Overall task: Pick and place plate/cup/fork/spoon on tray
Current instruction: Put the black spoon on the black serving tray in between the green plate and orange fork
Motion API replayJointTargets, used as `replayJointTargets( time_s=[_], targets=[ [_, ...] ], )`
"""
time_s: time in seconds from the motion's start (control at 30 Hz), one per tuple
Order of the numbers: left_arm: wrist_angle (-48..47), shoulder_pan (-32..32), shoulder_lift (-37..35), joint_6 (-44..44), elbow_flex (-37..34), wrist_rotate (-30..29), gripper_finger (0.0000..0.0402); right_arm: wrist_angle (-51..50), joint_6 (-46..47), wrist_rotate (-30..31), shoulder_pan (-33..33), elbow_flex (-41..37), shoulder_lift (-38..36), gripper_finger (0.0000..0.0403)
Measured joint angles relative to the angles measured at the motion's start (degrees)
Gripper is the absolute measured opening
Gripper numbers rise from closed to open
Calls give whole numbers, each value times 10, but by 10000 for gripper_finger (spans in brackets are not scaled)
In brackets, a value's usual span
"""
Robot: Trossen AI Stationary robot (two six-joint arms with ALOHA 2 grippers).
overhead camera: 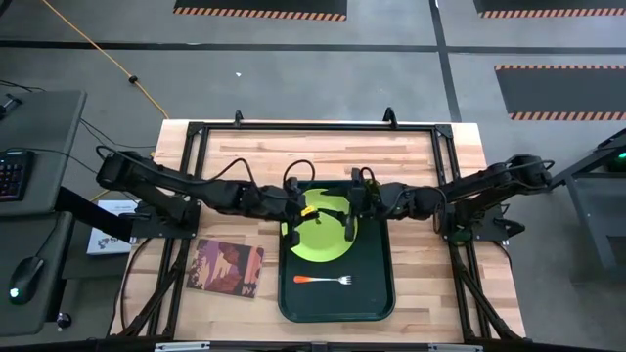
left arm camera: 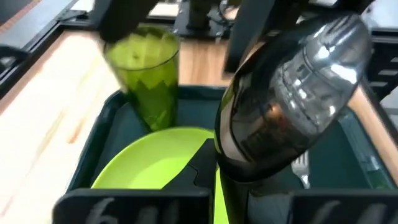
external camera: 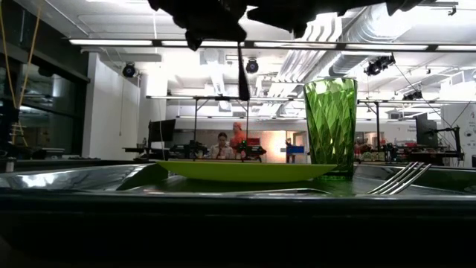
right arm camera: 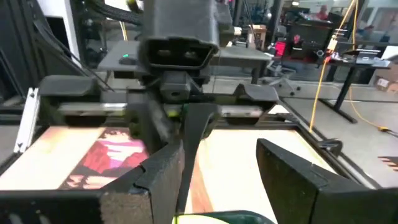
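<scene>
From above, we looked straight down on the whole table [overhead camera: 430, 293]. The low camera sat level at the tray [external camera: 223, 201] rim, facing the room. Both wrist cameras looked very near past their fingers, and all views shared the plate [overhead camera: 328, 240].

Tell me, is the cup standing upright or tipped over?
Upright. The cup stands straight on the tray, open end up, beside the plate.

Plate [overhead camera: 318, 238], upright cup [external camera: 330, 126], fork [overhead camera: 324, 281] on tray [overhead camera: 377, 293]; spoon [left arm camera: 292, 99] apparently held above.
</scene>
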Motion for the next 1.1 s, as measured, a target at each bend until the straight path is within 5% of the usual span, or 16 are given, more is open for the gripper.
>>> replayJointTargets(
  time_s=[0.23,0.8,1.1],
  targets=[
    [-40,-12,-17,-6,0,-100,1,-35,14,-31,6,0,-20,197],
    [53,11,35,0,0,21,1,6,10,-52,1,-1,10,197],
    [66,24,37,0,0,22,1,8,0,-77,-1,-1,12,180]
  ],
)
